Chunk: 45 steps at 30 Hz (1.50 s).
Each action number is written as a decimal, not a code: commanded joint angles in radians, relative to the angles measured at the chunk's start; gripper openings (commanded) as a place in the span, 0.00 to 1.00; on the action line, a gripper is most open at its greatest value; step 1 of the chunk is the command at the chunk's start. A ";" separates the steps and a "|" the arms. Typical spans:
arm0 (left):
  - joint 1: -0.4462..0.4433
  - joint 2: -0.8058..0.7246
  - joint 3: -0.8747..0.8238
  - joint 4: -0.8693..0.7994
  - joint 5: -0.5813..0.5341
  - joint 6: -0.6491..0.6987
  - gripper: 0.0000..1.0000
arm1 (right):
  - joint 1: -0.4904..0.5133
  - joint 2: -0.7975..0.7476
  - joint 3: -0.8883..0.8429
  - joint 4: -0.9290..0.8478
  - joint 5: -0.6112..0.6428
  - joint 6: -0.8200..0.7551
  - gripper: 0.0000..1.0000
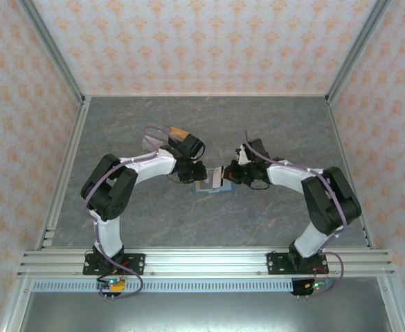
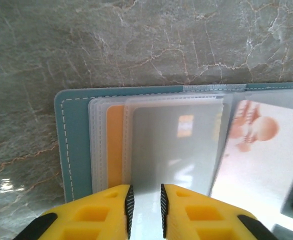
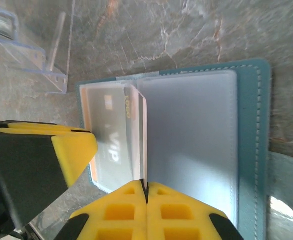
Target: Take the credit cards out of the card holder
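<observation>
The card holder (image 1: 206,188) is laid open on the worktop (image 1: 257,131), all but one of the credit cards (image 2: 176,145) judged still pocketed inside it, with the left end effector (image 2: 145,199) slightly parted at its edge and the right end effector (image 3: 146,189) pinched on the drawn-out card.

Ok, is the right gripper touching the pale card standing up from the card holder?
Touching. Right wrist view: the right gripper is pinched shut on the pale card, no gap at its edge.
</observation>
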<state>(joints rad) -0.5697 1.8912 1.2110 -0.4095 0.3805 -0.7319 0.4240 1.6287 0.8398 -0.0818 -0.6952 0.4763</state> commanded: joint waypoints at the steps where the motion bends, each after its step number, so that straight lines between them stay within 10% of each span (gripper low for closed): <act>1: -0.003 -0.052 0.021 -0.070 -0.046 -0.002 0.31 | -0.008 -0.062 -0.005 -0.013 0.046 -0.040 0.00; 20: 0.114 -0.374 -0.224 0.411 0.289 -0.187 0.76 | -0.109 -0.205 -0.030 0.383 -0.395 0.200 0.00; 34: 0.120 -0.410 -0.299 0.722 0.410 -0.251 0.53 | -0.111 -0.189 -0.024 0.465 -0.494 0.248 0.00; 45: 0.124 -0.461 -0.284 0.560 0.293 -0.181 0.46 | -0.110 -0.173 -0.011 0.405 -0.454 0.220 0.00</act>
<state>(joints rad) -0.4427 1.4754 0.9096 0.1696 0.7021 -0.9543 0.3004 1.4467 0.8143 0.3370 -1.1297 0.7212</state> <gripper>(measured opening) 0.459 0.045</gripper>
